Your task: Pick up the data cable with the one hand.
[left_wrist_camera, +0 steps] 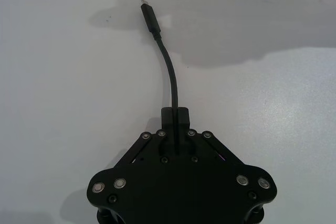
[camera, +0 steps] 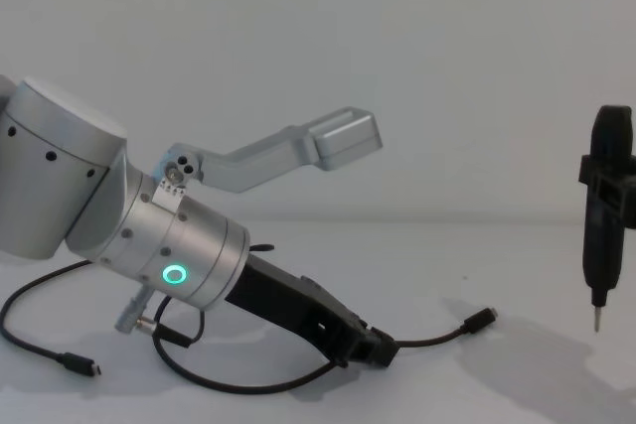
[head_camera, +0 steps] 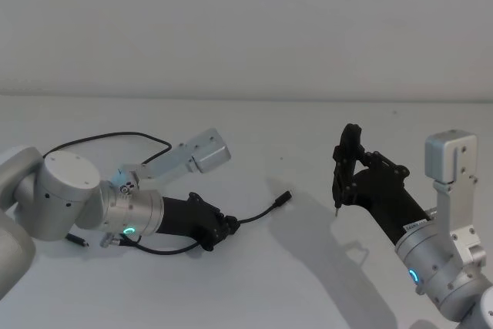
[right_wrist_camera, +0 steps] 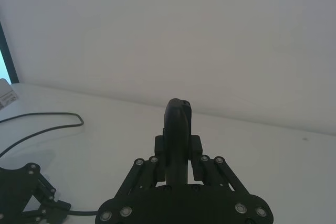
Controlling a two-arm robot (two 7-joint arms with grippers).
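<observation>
— What sort of place is this?

— A robotics lab or test room, by the look of it. A bare white desk (head_camera: pixel 308 290) runs back to a plain pale wall (head_camera: pixel 246 21), evenly lit.

— Why a lab and not an office?

— The machinery. A thick silver left arm (camera: pixel 129 215) with a glowing green ring (camera: pixel 175 274) reaches over the desk, and a right arm (head_camera: pixel 451 267) carries a slim pin-tipped tool (camera: pixel 604 215). One black data cable (left_wrist_camera: pixel 169 72) lies on the white surface.
</observation>
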